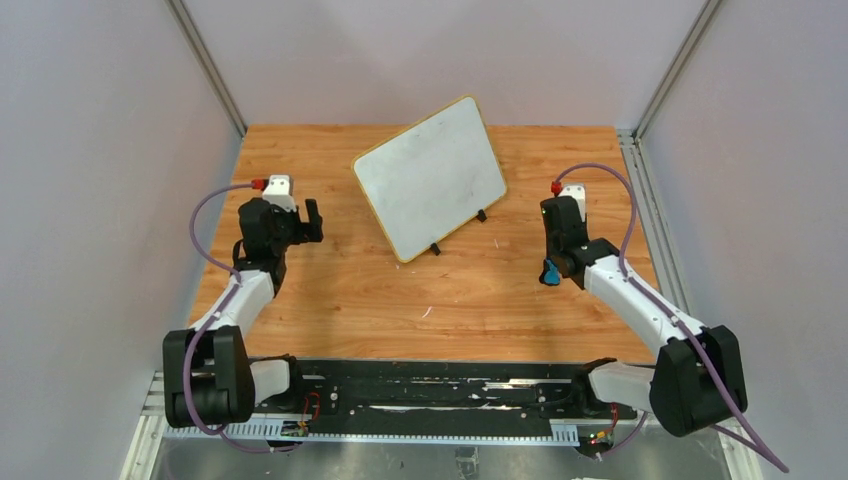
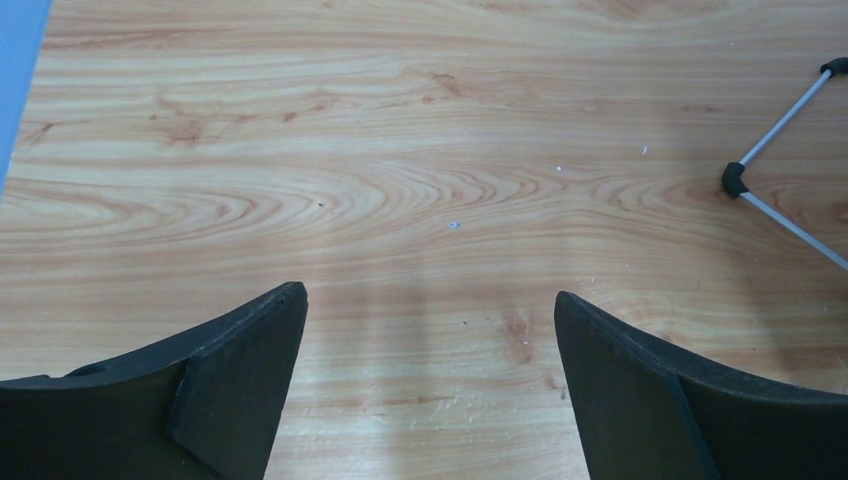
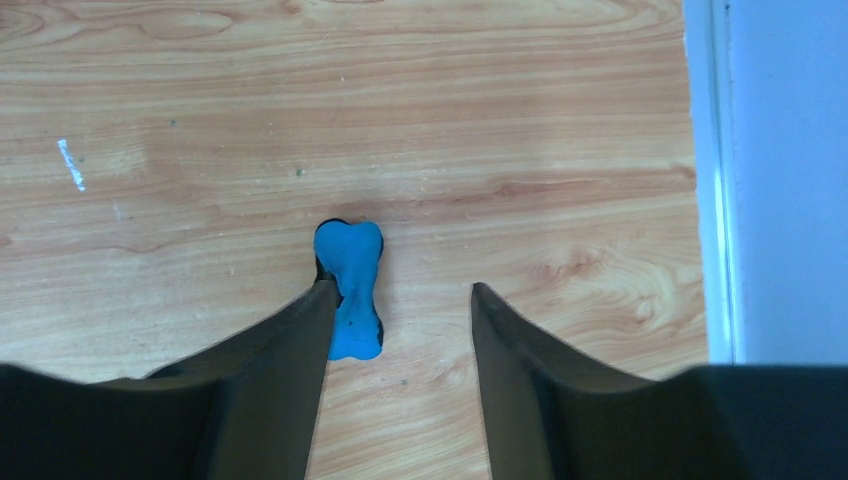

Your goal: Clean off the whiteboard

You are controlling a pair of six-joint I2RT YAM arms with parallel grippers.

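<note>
The whiteboard [image 1: 432, 177] stands tilted on its black feet at the middle back of the table; its surface looks blank apart from faint grey smudges. Its thin metal stand legs [image 2: 780, 125] show at the right of the left wrist view. A small blue eraser [image 3: 349, 285] lies on the wood beside the left finger of my right gripper [image 3: 402, 288], partly hidden by that finger. It also shows in the top view [image 1: 548, 272]. My right gripper [image 1: 556, 268] is open and holds nothing. My left gripper [image 1: 312, 222] is open and empty, left of the board, over bare wood [image 2: 428, 295].
The wooden table [image 1: 360, 290] is closed in by pale walls with metal corner posts [image 1: 208, 62]. A white rail [image 3: 716, 180] runs along the table's right edge, close to my right gripper. A black base rail [image 1: 440, 395] lies along the near edge.
</note>
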